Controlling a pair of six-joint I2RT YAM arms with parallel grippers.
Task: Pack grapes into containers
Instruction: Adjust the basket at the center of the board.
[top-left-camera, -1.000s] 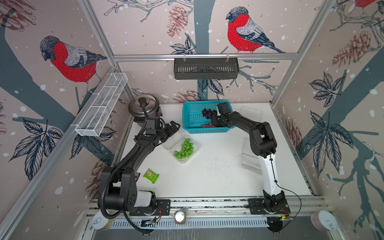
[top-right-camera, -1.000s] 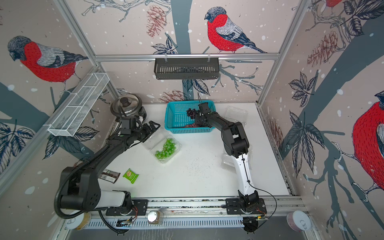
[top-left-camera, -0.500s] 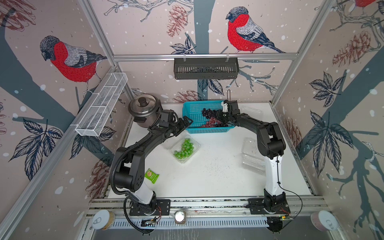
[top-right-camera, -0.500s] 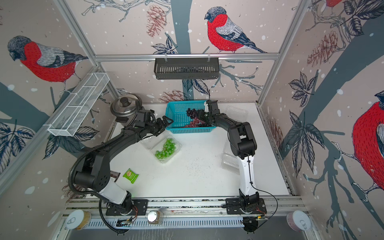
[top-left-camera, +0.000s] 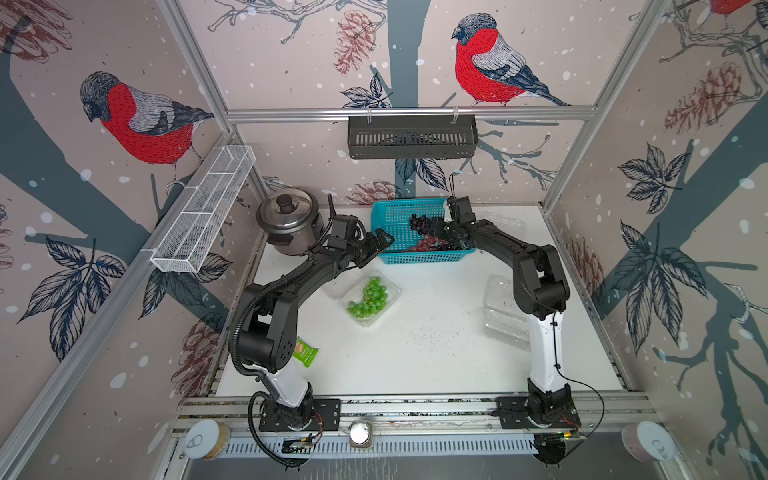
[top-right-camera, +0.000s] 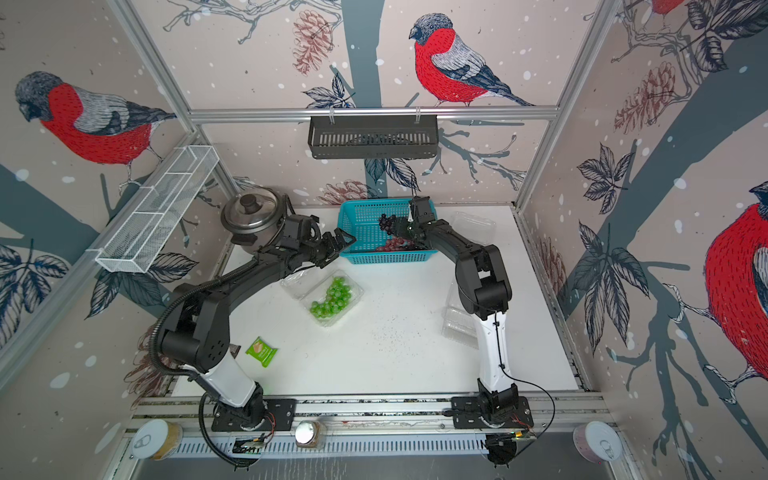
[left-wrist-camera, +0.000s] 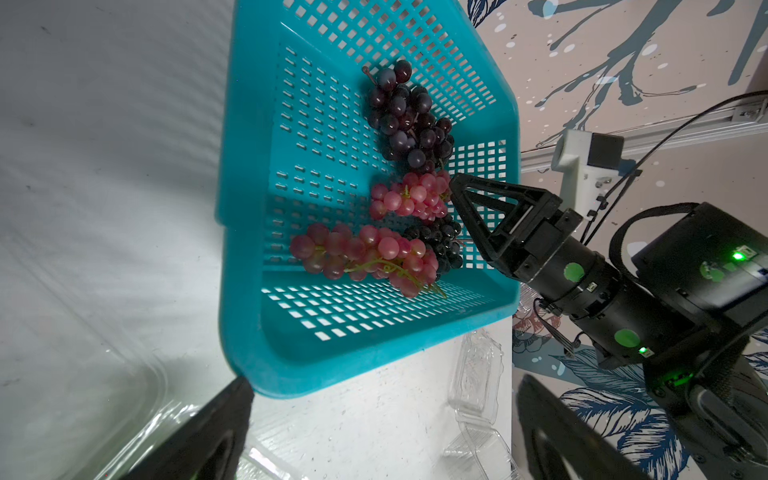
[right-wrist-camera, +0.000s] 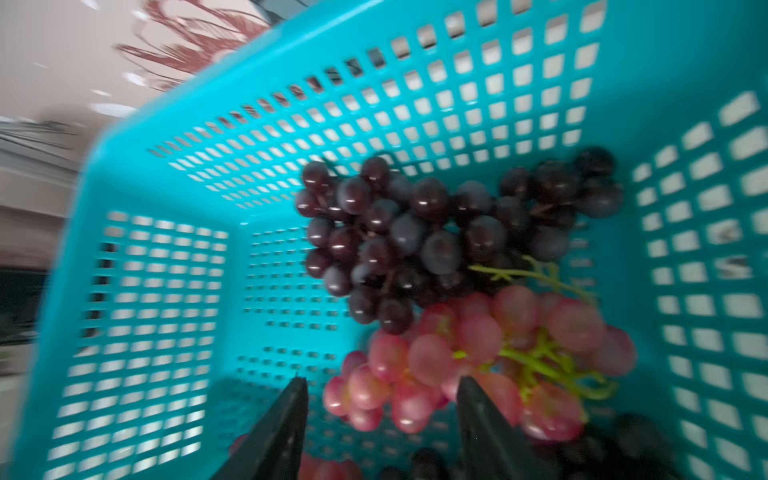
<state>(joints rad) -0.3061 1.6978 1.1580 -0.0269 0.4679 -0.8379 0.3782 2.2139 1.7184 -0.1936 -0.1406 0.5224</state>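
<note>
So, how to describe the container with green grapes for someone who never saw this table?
Find the teal basket at the back of the table. Just in front of it, toward the left arm, lies an open clear container. Only it holds green grapes; the clear containers on the right look empty.

We find the right wrist view blurred; the teal basket (right-wrist-camera: 166, 291) runs off its edges; the right arm (top-left-camera: 536, 282) hides part of a clear container (top-left-camera: 500, 320).
</note>
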